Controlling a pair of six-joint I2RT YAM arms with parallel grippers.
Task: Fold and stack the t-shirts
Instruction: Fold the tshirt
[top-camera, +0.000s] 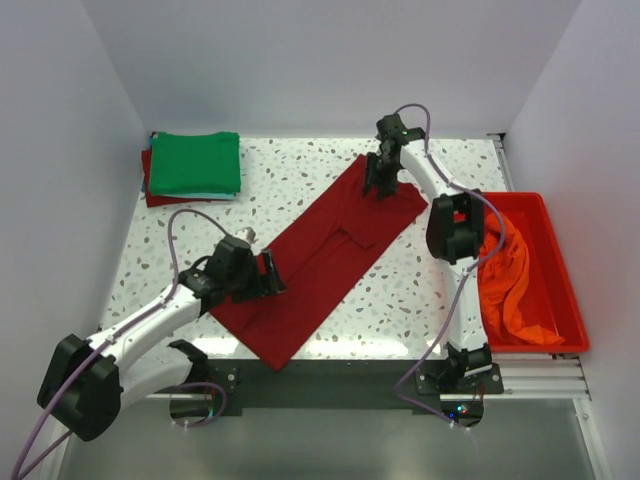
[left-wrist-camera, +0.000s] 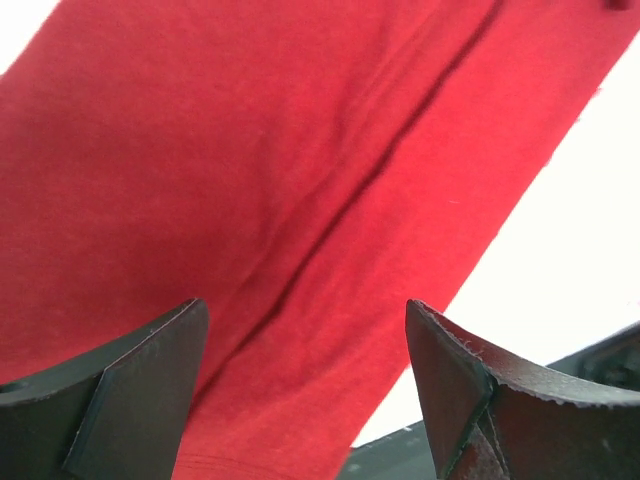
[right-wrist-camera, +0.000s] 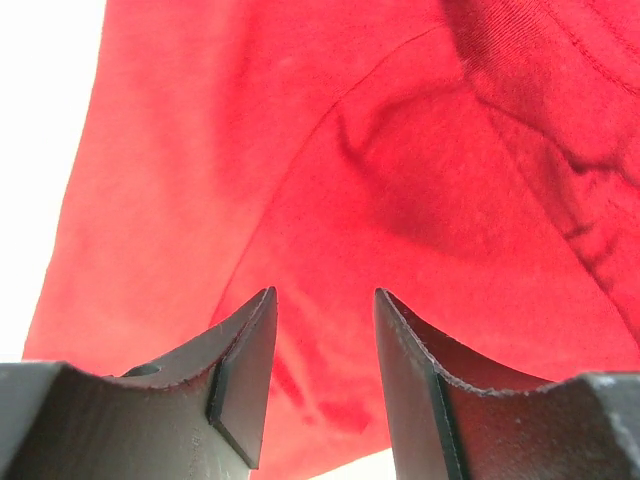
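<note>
1. The spread dark red t-shirt (top-camera: 330, 255) is laid as a long diagonal strip on the speckled table (top-camera: 420, 290). Its sides appear to be folded in already. It is used as the landmark below.
2. The left gripper (top-camera: 270, 272) is held over the near-left end of that shirt. Its jaws are spread wide and nothing is between them.
3. The right gripper (top-camera: 378, 180) is held over the far-right end of the shirt. Its jaws are parted more narrowly and nothing is gripped; cloth is seen through the gap.
4. A folded green t-shirt (top-camera: 195, 163) is stacked on folded light blue and dark red t-shirts (top-camera: 150, 192), well apart from the landmark shirt, off its far-left side.
5. An orange t-shirt (top-camera: 510, 285) is left crumpled in the red plastic tub (top-camera: 562, 290), just right of the landmark shirt.
6. Progress is judged at about halfway. Three shirts are folded and stacked and one is mid-fold. End-to-end folds and stacking are likely left for it. The orange one is not yet started.
</note>
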